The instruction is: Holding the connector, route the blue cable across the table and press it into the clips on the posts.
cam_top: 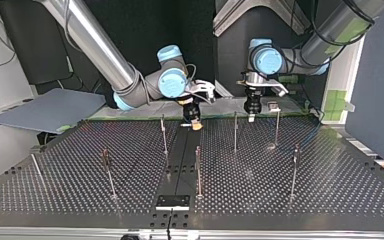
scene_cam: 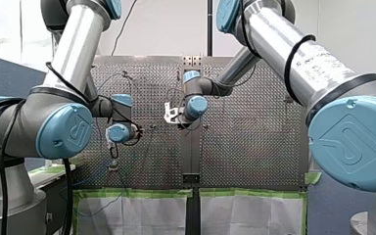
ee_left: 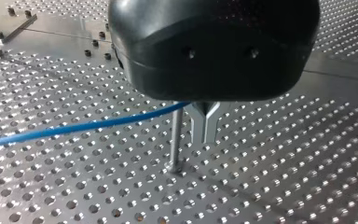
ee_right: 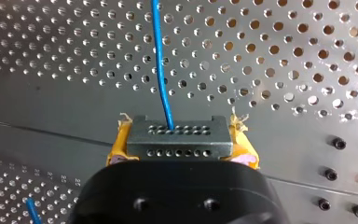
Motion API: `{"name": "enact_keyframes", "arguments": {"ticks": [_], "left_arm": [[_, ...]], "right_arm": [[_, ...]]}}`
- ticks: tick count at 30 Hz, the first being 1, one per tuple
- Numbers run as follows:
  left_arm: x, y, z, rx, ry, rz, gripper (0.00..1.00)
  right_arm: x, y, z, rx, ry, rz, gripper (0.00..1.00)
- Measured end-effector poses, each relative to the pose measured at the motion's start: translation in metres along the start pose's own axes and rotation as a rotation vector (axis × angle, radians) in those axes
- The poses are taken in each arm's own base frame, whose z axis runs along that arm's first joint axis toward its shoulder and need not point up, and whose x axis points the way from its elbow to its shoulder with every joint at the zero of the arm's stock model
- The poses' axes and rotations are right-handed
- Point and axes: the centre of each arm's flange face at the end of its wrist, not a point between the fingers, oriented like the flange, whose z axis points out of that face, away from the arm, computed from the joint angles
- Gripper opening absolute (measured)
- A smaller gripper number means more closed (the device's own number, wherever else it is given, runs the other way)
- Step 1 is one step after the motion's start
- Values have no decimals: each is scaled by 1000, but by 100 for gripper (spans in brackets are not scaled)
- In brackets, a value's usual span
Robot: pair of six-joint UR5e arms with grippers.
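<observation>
The blue cable (ee_right: pixel 161 60) is thin, light and limp, I judge, so the good hold is its rigid grey connector (ee_right: pixel 177 135). My right pincer (ee_right: pixel 179 140) pinches this connector between yellow pads (ee_right: pixel 119 142), and the cable runs out ahead over the bench (ee_right: pixel 284 121). My left pincer (ee_left: pixel 205 126), just beside a post (ee_left: pixel 175 135), has its metal fingers (ee_left: pixel 198 126) pressed together; the cable reaches them, but I cannot tell if it is caught. In the top view both hang at upper middle.

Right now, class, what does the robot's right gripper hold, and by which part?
The grey connector, clamped by its two short ends between my right gripper's yellow pads; the blue cable leaves its holed face.
</observation>
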Motion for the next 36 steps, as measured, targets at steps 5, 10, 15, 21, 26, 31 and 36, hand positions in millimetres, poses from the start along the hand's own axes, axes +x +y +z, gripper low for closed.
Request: {"name": "enact_keyframes", "arguments": {"ticks": [5, 10, 15, 21, 26, 31, 36], "left_arm": [[-10, 3, 16, -1, -21, -5, 0], [-22, 7, 32, -4, -34, -7, 0], [-29, 9, 40, 0, -42, -7, 0], [-37, 13, 50, 6, -45, -7, 0], [-45, 18, 59, -2, -44, -6, 7], [-45, 21, 59, -9, -29, 1, 47], [-43, 20, 56, -24, -2, 19, 100]], "right_arm": [[1, 6, 2, -8, 6, 2, 0], [2, 12, 4, -15, 9, 2, 0], [3, 19, 6, -25, 13, 6, 0], [11, 32, 11, -38, 25, 13, 0], [13, 37, 13, -44, 30, 13, 0], [14, 39, 13, -45, 31, 13, 0], [14, 39, 13, -43, 32, 12, 0]]}}
